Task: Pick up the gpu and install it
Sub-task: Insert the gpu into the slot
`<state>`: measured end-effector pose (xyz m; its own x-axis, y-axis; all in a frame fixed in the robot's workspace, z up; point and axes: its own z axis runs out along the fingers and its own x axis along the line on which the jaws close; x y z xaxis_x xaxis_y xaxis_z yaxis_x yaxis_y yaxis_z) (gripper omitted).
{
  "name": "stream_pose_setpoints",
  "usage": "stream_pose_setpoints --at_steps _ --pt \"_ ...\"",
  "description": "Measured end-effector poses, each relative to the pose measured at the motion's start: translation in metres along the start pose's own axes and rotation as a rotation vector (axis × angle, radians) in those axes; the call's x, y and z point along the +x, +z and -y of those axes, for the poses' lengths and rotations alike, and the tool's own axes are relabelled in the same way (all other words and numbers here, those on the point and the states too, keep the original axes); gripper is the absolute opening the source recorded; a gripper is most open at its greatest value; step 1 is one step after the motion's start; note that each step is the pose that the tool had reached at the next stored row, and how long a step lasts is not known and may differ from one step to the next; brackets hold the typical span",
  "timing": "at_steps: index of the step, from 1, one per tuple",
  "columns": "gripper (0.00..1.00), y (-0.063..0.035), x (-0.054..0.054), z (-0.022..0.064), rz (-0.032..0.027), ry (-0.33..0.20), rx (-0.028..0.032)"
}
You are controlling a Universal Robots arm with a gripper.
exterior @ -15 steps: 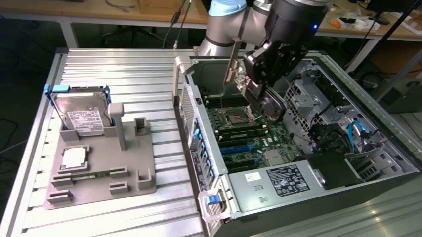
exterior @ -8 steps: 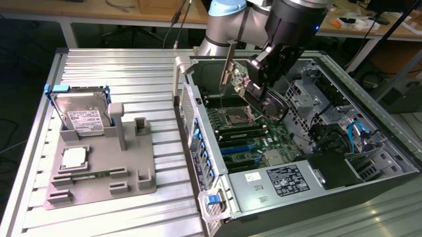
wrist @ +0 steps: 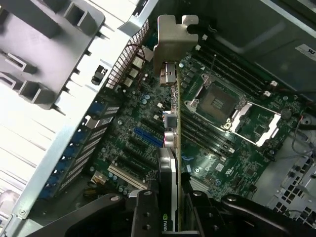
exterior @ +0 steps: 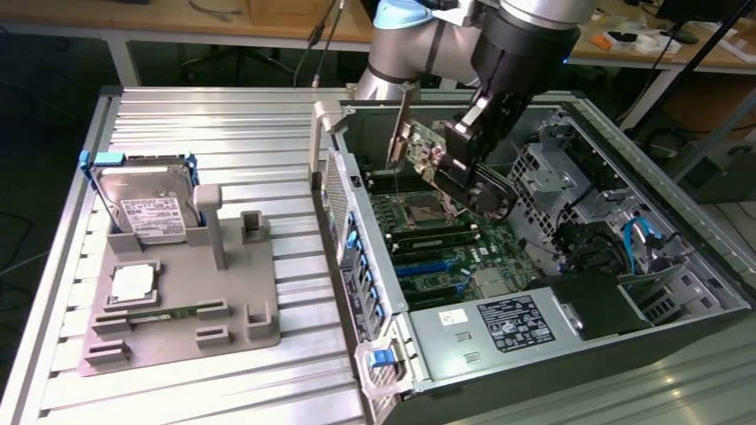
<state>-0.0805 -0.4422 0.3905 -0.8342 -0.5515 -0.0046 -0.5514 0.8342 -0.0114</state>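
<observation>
Gpu [exterior: 415, 147] clamped in tool [exterior: 456, 163], hanging edge-down above motherboard [exterior: 443, 252] inside open computer case [exterior: 343, 181].

Little of the print here can be read

The gpu [wrist: 167, 170] carries on its edge a green swirl badge with small white letters beside it, in the manner of the Nvidia mark. A white sticker [wrist: 307, 49] on the case wall shows a couple of dark letters, cut off at the picture's border. The hard drive [exterior: 151, 208] bears a white label and the power supply [exterior: 497, 329] a black one, both with print too small to read
</observation>
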Motion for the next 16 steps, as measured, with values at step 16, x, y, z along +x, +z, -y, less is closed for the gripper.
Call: stream_pose_setpoints --at_steps 16 --pt "0.27 0.014 -0.006 0.003 0.003 -0.21 -0.0015"
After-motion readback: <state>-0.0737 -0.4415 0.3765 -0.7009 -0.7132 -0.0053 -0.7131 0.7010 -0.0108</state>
